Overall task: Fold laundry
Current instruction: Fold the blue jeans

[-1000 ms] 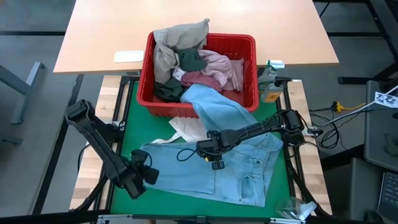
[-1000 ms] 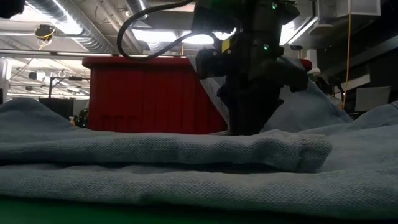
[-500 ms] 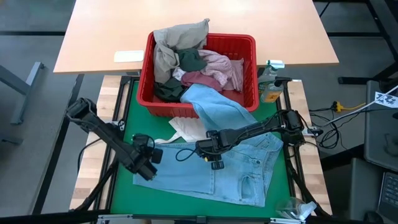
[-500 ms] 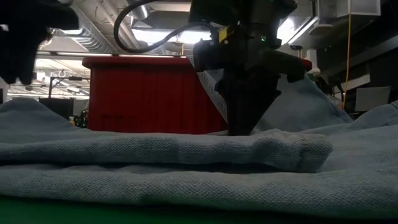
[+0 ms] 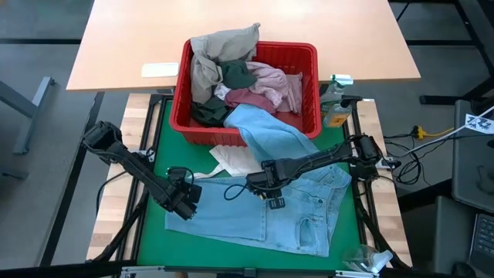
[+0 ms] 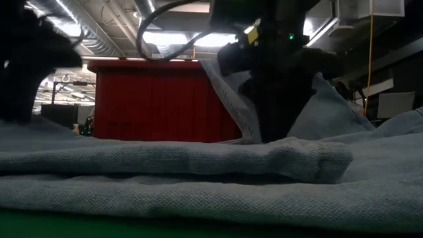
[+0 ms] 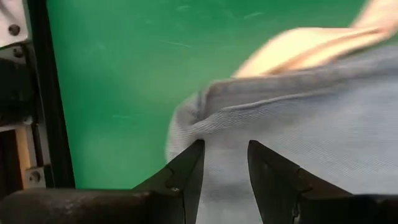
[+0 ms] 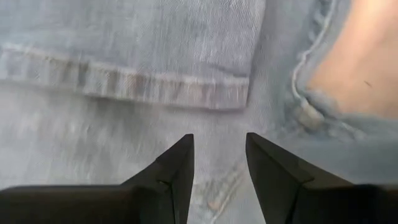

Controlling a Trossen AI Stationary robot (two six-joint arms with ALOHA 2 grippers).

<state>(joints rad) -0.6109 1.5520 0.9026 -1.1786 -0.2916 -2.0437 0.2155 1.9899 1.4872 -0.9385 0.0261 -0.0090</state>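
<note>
Laundry fills the red basket point(image 5: 309, 116) at the far side of the green mat point(image 5: 158, 239), and one light blue pair of jeans point(image 5: 301, 212) lies spread flat across the mat, a leg trailing up over the basket's near rim. Bare mat shows along the left and near edges; the jeans reach close to the mat's right edge. A white cloth point(image 5: 231, 160) peeks out between the basket and the jeans. The left gripper point(image 5: 185, 207) sits over the jeans' left corner, fingers point(image 7: 186, 171) parted, nothing between them. The right gripper point(image 5: 272, 199) is near the middle of the jeans, fingers point(image 8: 177, 165) also apart; whether they touch the fabric is hard to say. The denim looks pale, with a stitched hem visible.
</note>
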